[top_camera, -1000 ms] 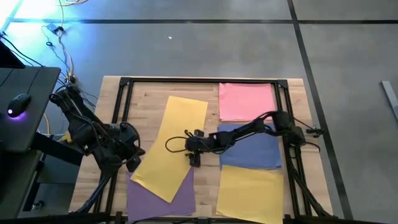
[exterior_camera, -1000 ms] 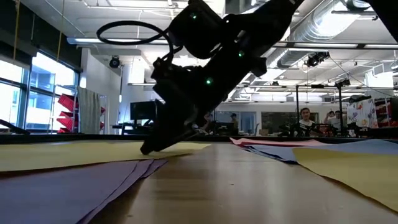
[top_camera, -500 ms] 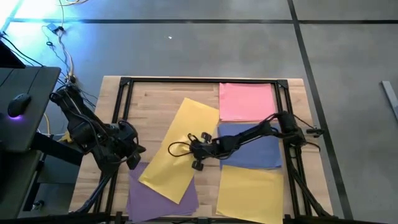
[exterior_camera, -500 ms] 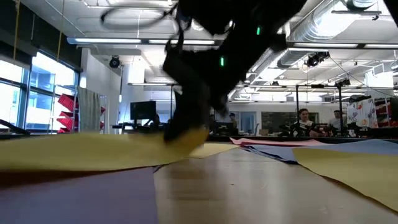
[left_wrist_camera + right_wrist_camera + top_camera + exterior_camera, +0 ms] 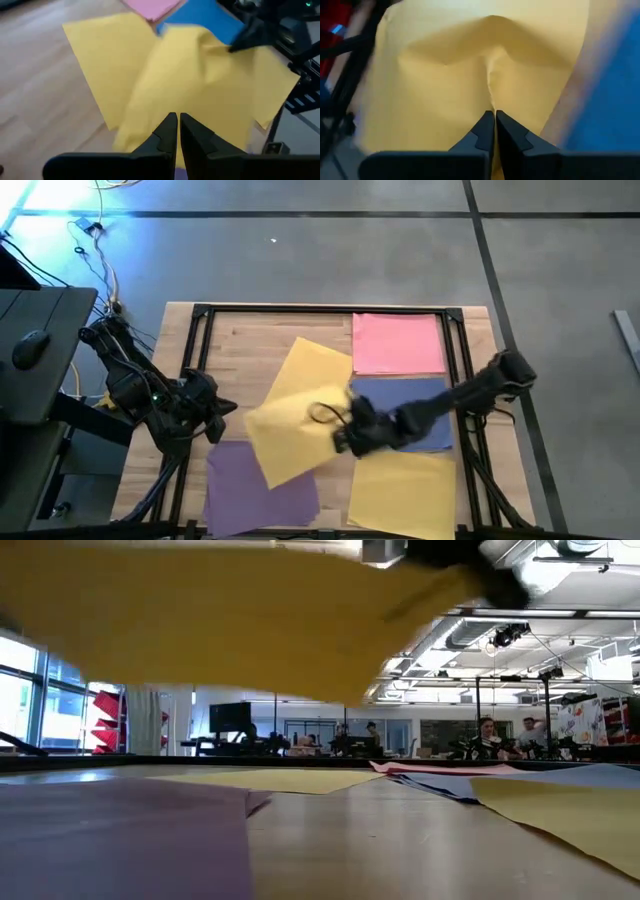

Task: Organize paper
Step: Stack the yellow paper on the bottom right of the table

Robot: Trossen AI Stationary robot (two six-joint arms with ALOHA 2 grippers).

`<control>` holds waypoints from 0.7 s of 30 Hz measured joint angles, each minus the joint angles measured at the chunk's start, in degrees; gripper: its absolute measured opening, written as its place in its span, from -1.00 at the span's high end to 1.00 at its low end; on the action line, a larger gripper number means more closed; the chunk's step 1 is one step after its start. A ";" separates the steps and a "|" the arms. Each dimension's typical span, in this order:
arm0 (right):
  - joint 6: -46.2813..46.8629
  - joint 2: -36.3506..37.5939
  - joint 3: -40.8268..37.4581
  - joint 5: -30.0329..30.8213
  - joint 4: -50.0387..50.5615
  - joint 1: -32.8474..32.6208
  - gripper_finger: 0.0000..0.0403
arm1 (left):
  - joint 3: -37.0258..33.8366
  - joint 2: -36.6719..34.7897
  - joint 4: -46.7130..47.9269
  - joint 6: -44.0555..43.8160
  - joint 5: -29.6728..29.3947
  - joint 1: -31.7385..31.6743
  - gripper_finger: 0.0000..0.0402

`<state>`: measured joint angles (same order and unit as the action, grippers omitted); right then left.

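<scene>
In the high view, nearest the bottom edge of the frame, the purple sheet lies flat at lower left of the table and a yellow sheet lies flat at lower right, squared to the table edge. Just above them, at the middle of the frame, the right gripper has its fingers pinched shut on the edge of a second yellow sheet, which is lifted, skewed and puckered; the right wrist view shows that sheet creased into the closed fingertips, and in the low view it hangs blurred across the top of the frame, clear of the table. To the left of the frame's middle the left gripper waits beside the table's frame with its fingers closed on nothing, as its wrist view shows. Right of centre the blue sheet lies flat, partly under the right arm, and above it, at upper right, the pink sheet sits square in its corner. Judging by this, pink, blue and the lower yellow look placed and purple seems near its spot; the held yellow sheet is not yet laid down, and the yellow at lower right looks like the place for it.
</scene>
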<state>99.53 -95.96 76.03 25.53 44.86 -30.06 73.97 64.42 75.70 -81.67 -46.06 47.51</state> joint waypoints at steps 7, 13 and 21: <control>25.09 2.00 0.00 -13.98 14.35 -13.95 1.00 | 0.00 0.04 -2.00 5.53 -5.84 -0.61 1.00; 27.20 2.01 0.00 -28.00 25.20 -19.44 1.00 | 0.02 0.14 -7.02 13.18 -5.23 -3.24 1.00; 30.51 1.84 -0.50 -40.58 22.03 -25.36 1.00 | 0.02 0.15 -9.62 13.60 -1.80 -5.95 1.00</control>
<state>130.04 -94.12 75.53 -15.05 66.89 -55.42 74.00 64.58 66.08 -68.07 -47.86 41.56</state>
